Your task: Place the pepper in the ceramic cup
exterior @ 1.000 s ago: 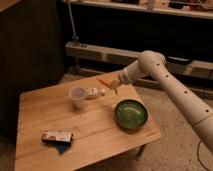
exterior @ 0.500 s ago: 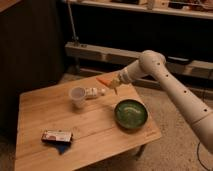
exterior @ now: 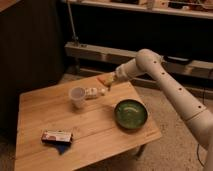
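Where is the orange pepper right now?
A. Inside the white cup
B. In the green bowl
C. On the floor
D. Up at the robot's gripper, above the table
D. The pepper sits at the gripper, raised over the table's far edge, right of the cup and apart from the bowl.

The desk is pale planked wood, matt. The green bowl looks glazed and glossy. The claw, smooth off-white plastic, hangs above the desk's far edge.
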`<state>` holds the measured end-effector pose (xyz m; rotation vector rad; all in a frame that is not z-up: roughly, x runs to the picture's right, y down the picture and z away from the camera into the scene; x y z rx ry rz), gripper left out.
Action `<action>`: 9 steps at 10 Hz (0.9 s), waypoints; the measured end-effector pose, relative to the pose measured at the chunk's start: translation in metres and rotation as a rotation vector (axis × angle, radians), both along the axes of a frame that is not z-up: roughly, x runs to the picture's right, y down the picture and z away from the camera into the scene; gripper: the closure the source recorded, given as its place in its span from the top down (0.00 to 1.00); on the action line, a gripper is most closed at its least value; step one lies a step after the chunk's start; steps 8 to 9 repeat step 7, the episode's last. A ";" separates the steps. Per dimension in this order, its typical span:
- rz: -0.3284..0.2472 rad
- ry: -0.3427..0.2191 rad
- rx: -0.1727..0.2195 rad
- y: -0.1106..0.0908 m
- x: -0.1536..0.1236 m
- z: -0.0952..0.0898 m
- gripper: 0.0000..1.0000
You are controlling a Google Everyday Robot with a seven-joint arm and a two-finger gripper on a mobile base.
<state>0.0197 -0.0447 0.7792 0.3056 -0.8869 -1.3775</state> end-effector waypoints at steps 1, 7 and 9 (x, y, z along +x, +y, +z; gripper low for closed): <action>0.059 0.007 -0.047 -0.003 0.000 -0.001 0.00; 0.244 -0.110 -0.333 -0.003 -0.029 -0.019 0.00; 0.244 -0.110 -0.333 -0.003 -0.029 -0.019 0.00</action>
